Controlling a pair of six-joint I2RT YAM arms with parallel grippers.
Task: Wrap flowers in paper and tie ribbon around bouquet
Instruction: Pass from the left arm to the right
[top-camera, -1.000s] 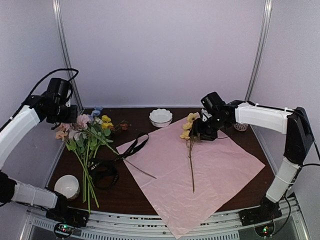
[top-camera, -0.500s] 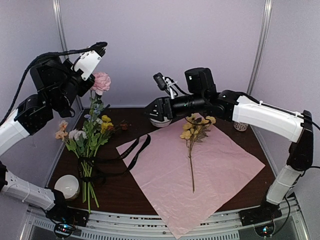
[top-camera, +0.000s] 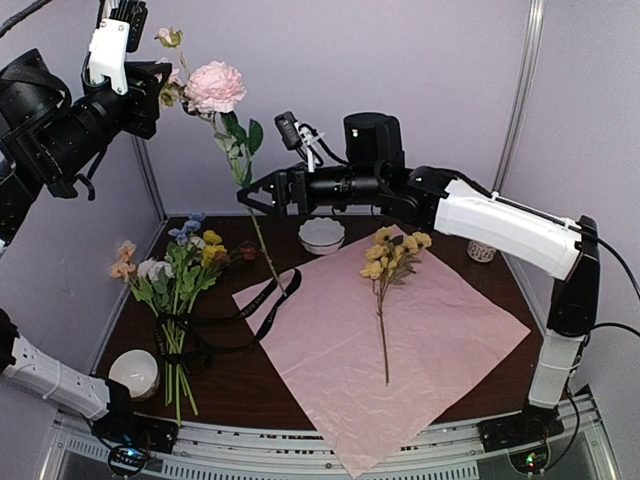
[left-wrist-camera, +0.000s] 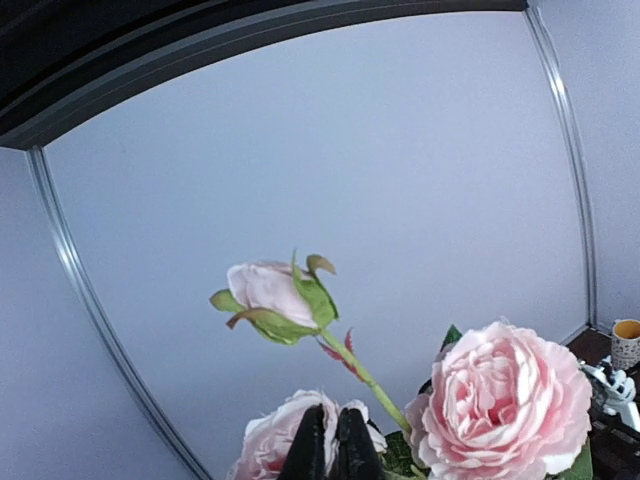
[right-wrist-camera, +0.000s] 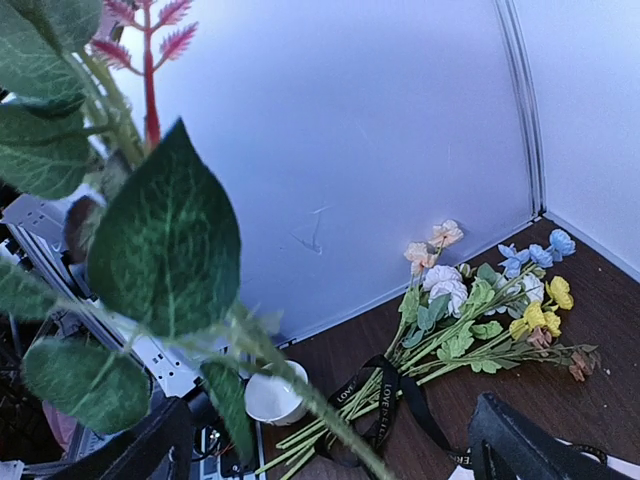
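**Top view.** The paper (top-camera: 420, 340) lies flat and unfolded on the surface (top-camera: 265, 395), pink face up. One yellow sprig (top-camera: 383, 290) lies on it, heads toward its far edge. The other flowers lie in a bunch (top-camera: 175, 285) to the left of the paper. The ribbon (top-camera: 250, 312) is loose between that bunch and the paper's left corner. High above and left of the paper, the left tool (top-camera: 155, 90) holds a pink rose (top-camera: 215, 87) by the top of its stem. The stem hangs down toward the paper's far left corner. The right tool (top-camera: 250, 196) reaches over the paper's far edge with its jaws spread on either side of the stem.

**Left wrist.** The left tool (left-wrist-camera: 332, 430) is pressed together among the rose (left-wrist-camera: 505, 400) heads, pinching the spray just under them.

**Right wrist.** The right tool (right-wrist-camera: 330, 440) is spread wide. The stem (right-wrist-camera: 300, 395) crosses the gap and I can see no contact.

This looks like a mid-air handover while the flowers are being gathered onto the paper. Wrapping and tying have not begun. Next, the right tool should close on the stem before the left lets go. It can then lay the rose beside the sprig, heads the same way.
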